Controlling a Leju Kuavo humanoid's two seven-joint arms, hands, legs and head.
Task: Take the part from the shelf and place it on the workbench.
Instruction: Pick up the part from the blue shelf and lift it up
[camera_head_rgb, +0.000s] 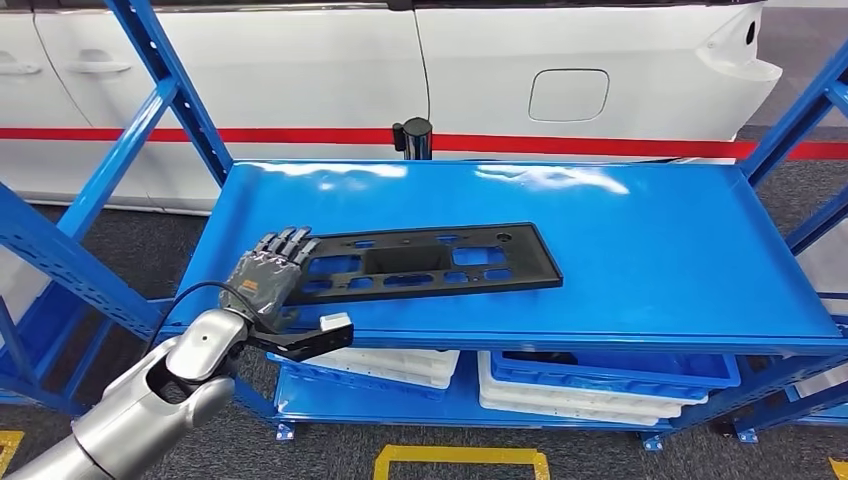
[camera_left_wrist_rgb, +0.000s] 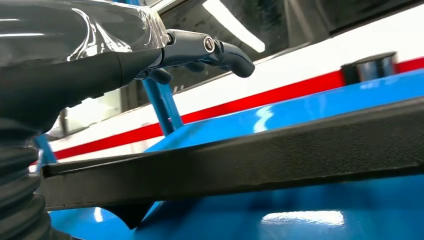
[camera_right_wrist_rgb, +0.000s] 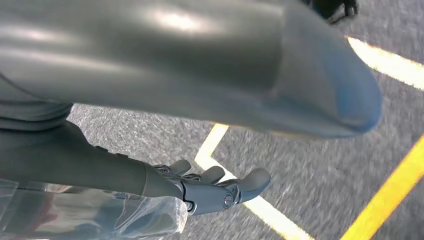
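The left hand (camera_head_rgb: 268, 277) lies at the near left corner of the blue shelf (camera_head_rgb: 640, 250), its dark fingers (camera_head_rgb: 285, 245) stretched flat over the left end of the black part (camera_head_rgb: 425, 262), a long flat panel with cut-out windows. The part lies on the shelf top and runs away from the hand toward the robot's right, its far end near the middle of the shelf. In the left wrist view the fingers (camera_left_wrist_rgb: 220, 50) reach out above the part's (camera_left_wrist_rgb: 280, 155) edge with a gap under them, and that end of the part seems to sit a little off the blue surface, though the angle is too low to be sure; whether the thumb is under the edge and the hand really grips the part cannot be told. The right hand (camera_right_wrist_rgb: 210, 187) hangs over grey floor (camera_right_wrist_rgb: 310, 195) marked with yellow lines (camera_right_wrist_rgb: 395, 195), its fingers loosely curved, apart, and holding nothing. Beyond the left hand, past the shelf, stands a white car (camera_head_rgb: 500, 70) with a red stripe; below the hand, the lower shelf level carries blue and white trays (camera_head_rgb: 580, 385).
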